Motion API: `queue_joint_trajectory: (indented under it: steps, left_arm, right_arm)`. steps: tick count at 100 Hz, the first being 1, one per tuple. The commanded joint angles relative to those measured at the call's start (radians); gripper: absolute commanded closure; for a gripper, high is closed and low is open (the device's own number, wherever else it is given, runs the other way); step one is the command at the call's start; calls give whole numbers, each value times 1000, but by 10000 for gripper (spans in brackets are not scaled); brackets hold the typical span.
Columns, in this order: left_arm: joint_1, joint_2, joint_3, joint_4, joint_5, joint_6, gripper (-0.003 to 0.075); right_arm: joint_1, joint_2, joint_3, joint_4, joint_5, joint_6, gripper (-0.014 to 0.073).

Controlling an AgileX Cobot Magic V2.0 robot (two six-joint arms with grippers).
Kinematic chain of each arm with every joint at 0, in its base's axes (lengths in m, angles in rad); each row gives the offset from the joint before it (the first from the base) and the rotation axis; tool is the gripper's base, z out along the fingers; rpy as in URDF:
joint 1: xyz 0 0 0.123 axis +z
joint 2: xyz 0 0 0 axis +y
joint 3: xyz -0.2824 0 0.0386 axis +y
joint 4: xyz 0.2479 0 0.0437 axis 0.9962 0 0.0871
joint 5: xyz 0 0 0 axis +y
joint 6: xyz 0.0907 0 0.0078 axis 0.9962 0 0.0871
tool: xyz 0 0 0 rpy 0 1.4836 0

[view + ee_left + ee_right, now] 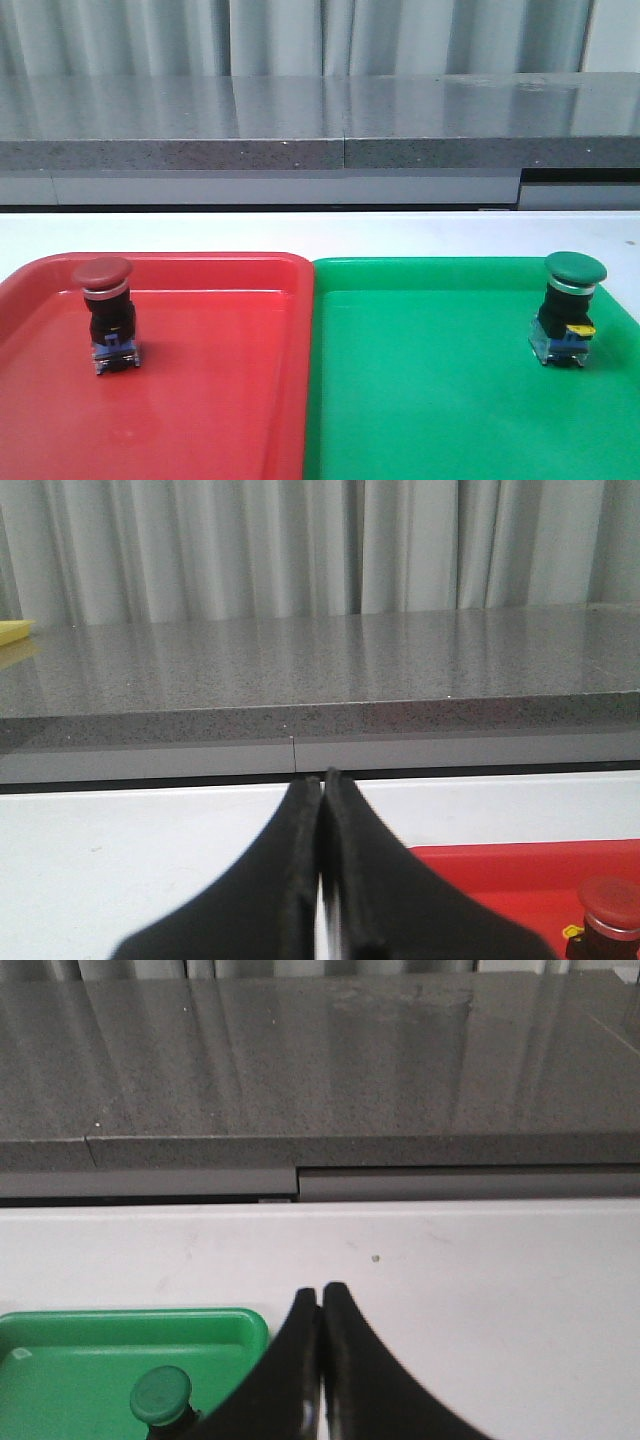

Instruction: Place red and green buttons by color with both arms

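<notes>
The red button (107, 312), dark-red cap over a blue base, stands upright in the red tray (200, 400). In the green tray (440, 400) the green button (568, 306) stands upright with a yellow tab at its side. Neither gripper appears in the front view. In the left wrist view my left gripper (321, 780) is shut with nothing in it, over the white table beside the red tray (500, 865); the red button (610, 905) shows at the frame's edge. My right gripper (321, 1292) is shut and empty, beside the green tray (120, 1345) and apart from the green button (160, 1395).
The two trays sit side by side, touching, on a white table (320, 232). Behind the table runs a grey speckled counter (320, 120) with pale curtains above it. A yellow object (12, 632) lies on the counter in the left wrist view.
</notes>
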State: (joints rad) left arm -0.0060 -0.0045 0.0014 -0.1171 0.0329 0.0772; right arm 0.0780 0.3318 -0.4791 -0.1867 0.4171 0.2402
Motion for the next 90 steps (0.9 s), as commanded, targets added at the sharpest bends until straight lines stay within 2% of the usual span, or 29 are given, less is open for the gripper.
queue_joint_trajectory:
  steps: [1, 26, 53, 72, 90]
  left_arm:
    - [-1, -32, 12, -8, -79, 0, 741]
    - [-1, -32, 12, -8, -79, 0, 741]
    - [-1, -32, 12, -8, -79, 0, 741]
    - [-1, -32, 12, -8, -79, 0, 741]
    - [-1, -32, 12, -8, -79, 0, 741]
  right_arm:
    - [-7, -23, 14, -23, -149, -7, 648]
    - [-7, -145, 138, -27, -273, -7, 648]
    - [-7, -269, 254, -21, -306, -21, 648]
    - [-27, -348, 376, 91, -397, -122, 648]
    - [-54, -364, 492, 154, -500, -140, 650]
